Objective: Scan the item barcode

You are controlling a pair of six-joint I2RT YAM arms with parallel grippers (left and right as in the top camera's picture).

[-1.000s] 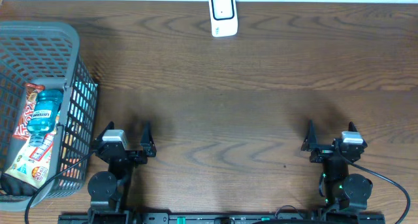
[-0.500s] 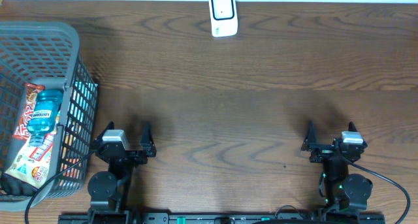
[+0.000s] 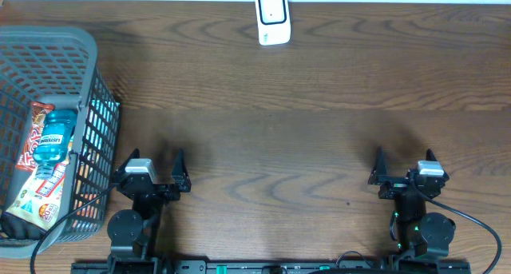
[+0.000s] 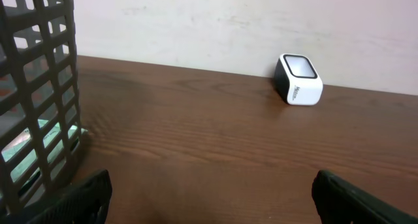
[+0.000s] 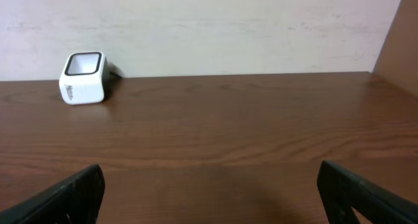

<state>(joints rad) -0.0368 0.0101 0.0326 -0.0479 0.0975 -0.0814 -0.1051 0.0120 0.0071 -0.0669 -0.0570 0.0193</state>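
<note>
The mouthwash bottle (image 3: 56, 138) is found lying inside the basket (image 3: 48, 36), packed in with snack packs (image 3: 40, 186). The left gripper (image 3: 156, 159) beside the basket and the right gripper (image 3: 405, 157) far from it are both held wide open and empty. A snack pack could get snagged on the way out, or the barcode turned away from the scanner (image 3: 272, 18).

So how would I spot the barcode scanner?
Look along the far edge of the dark brown wooden table, near its middle. There stands a small white box with a black-rimmed window, alone, far from the grey plastic mesh basket at the left.

One basket (image 3: 48, 38); one scanner (image 3: 272, 18); one blue bottle (image 3: 56, 138); at least two snack packs (image 3: 36, 202).
</note>
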